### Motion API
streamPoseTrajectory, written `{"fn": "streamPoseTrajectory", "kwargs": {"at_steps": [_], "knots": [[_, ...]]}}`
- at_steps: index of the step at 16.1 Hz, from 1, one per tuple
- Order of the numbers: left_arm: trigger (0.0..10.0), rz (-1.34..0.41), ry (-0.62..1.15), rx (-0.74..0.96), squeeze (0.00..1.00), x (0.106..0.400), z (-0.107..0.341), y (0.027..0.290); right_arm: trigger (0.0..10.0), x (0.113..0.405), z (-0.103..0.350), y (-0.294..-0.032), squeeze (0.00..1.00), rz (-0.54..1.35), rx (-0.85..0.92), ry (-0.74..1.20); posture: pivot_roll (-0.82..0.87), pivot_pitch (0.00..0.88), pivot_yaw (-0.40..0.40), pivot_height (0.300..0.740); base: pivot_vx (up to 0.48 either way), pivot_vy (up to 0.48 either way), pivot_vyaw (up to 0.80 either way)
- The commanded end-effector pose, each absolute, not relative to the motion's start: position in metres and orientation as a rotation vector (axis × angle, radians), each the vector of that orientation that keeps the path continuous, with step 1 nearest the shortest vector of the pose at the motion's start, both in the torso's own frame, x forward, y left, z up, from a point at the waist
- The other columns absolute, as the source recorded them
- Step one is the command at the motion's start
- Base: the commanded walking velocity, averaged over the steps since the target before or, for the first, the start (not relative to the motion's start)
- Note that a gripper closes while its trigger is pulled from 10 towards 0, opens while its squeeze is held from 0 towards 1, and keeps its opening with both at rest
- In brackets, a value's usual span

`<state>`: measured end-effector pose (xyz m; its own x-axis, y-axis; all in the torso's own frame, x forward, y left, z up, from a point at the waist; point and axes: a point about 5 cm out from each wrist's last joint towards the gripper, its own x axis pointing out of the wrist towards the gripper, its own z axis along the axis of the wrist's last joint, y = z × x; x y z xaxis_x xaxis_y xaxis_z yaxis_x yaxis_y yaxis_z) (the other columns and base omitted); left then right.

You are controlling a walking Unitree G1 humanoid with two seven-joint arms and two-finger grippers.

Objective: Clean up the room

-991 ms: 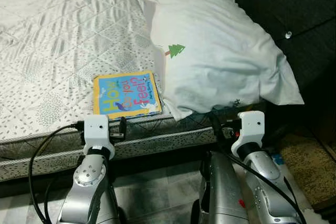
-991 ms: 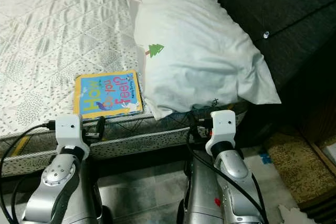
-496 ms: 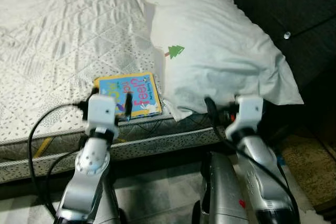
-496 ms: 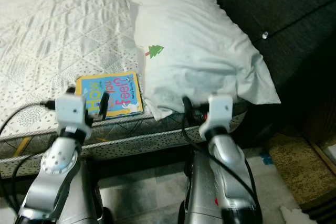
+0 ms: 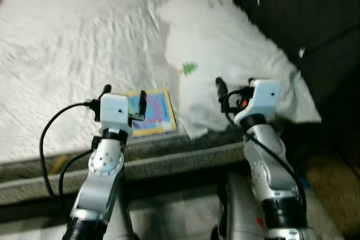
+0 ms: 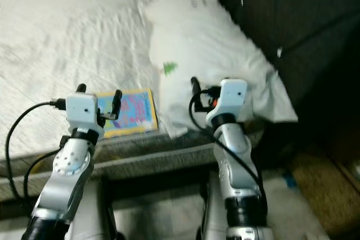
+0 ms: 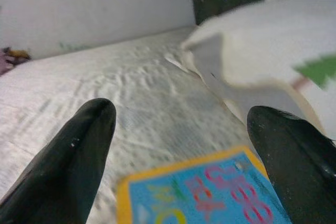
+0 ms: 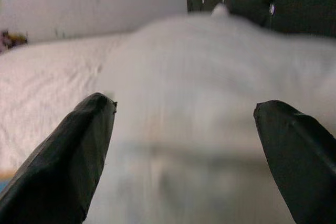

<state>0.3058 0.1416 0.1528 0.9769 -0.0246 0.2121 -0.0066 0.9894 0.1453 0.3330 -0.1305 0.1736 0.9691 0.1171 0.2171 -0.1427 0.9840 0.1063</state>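
Left eye view, blurred: a children's book (image 5: pixel 152 113) flat at the centre of the frame near the mattress (image 5: pixel 67 54) edge, just beside a white pillow (image 5: pixel 225 66) lying at centre right against the dark headboard (image 5: pixel 315 21). Left gripper (image 5: pixel 124 95) raised at lower left, just short of the book, fingers (image 7: pixel 73 161) spread wide, nothing between them. Right gripper (image 8: pixel 184 145) at centre right, aimed at the pillow, likewise spread and empty. Judging by this, tidying barely begun: book not yet grasped, pillow apparently not yet handled. Left to do, probably: closing on the book, lifting it off the bed, then straightening the pillow.
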Motion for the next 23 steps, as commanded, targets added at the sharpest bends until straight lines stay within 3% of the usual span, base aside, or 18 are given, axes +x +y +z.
{"fn": "streamPoseTrajectory", "kwargs": {"at_steps": [1,4,8,15,23], "knots": [[10.0,0.014,-0.223,0.141,0.0,0.31,0.153,0.145,10.0,0.337,0.179,-0.133,0.0,0.114,0.134,-0.239,-0.04,0.0,0.02,0.573,0.0,0.0,0.0],[10.0,0.029,-0.253,0.133,0.0,0.326,0.159,0.151,10.0,0.344,0.174,-0.143,0.0,0.064,0.162,-0.229,-0.04,0.0,0.022,0.608,0.0,0.0,0.0],[10.0,0.045,-0.256,0.114,0.0,0.341,0.156,0.159,10.0,0.353,0.165,-0.13,0.0,0.093,0.186,-0.205,-0.04,0.0,0.017,0.657,0.0,0.0,0.0],[10.0,0.11,-0.28,0.129,0.0,0.344,0.151,0.167,10.0,0.357,0.155,-0.127,0.0,0.112,0.163,-0.189,-0.03,0.0,-0.012,0.74,0.0,0.0,0.0],[10.0,0.101,-0.237,0.181,0.0,0.327,0.134,0.163,10.0,0.339,0.135,-0.13,0.0,0.081,0.086,-0.165,-0.02,0.0,0.006,0.74,0.0,0.0,0.0]]}}
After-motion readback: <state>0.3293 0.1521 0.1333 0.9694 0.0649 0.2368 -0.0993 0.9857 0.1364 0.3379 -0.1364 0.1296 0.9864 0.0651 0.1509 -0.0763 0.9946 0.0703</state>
